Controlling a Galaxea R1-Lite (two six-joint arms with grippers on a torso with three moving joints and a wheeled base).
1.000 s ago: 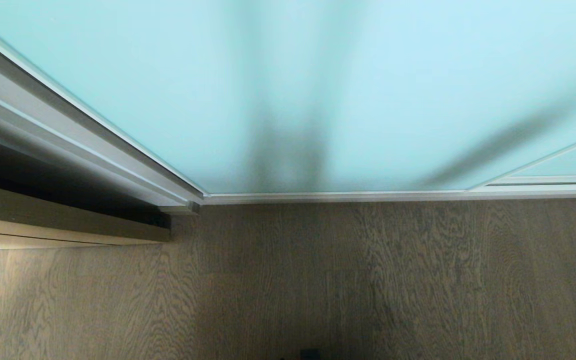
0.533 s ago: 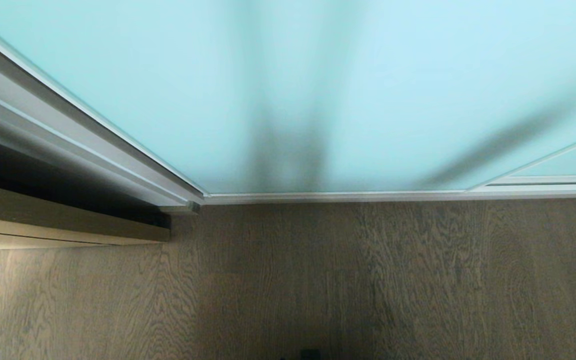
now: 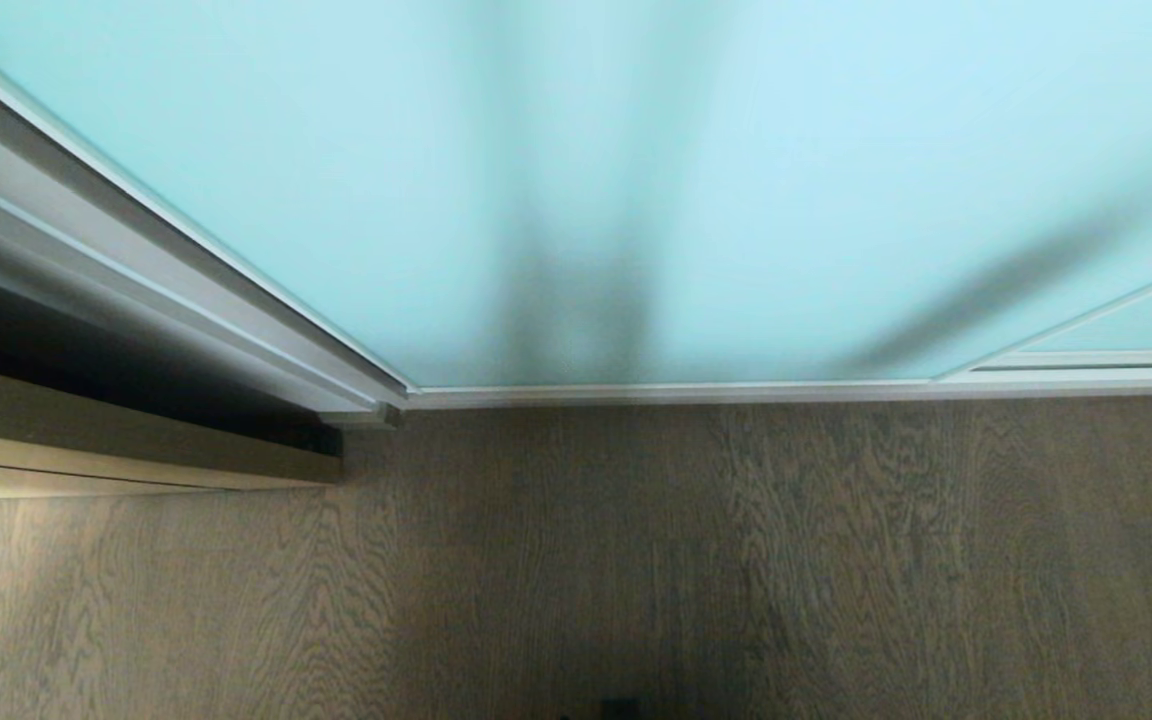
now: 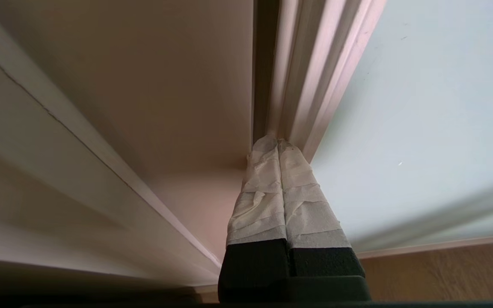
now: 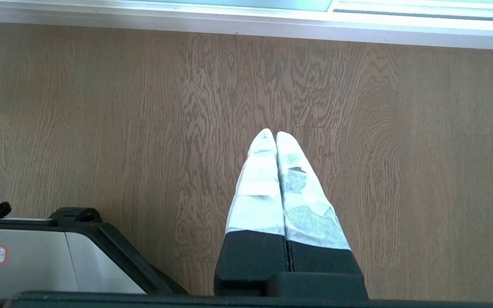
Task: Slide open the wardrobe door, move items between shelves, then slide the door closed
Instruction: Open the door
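Sliding wardrobe door (image 3: 736,180) of frosted pale blue-green glass — fills the upper part of the head view, reaching down to the white bottom track (image 3: 796,393) where the brown wood-grain floor (image 3: 736,560) begins. Closed, as far as visible; nothing of shelves or items seen behind the glass, only two soft dark shadows on it. On the left of the head view, the thin white-silver door frame (image 3: 166,260) running diagonally, and beside it a light wood cabinet front (image 3: 136,440) with a dark gap above it.

Left gripper (image 4: 277,142) — out of the head view, seen only from its own wrist camera. Clenched, with nothing between the white-wrapped fingers (image 4: 263,192), which are pressed together. Tips placed right at the vertical edge of the door frame (image 4: 315,85), in the groove between that frame and a pale side panel (image 4: 144,85); touching or just beside, cannot tell which.

Right gripper (image 5: 271,133) clenched as well and empty, hanging above the bare floor (image 5: 400,149), well apart from the door track (image 5: 229,23), near the grey and black robot base (image 5: 58,256).
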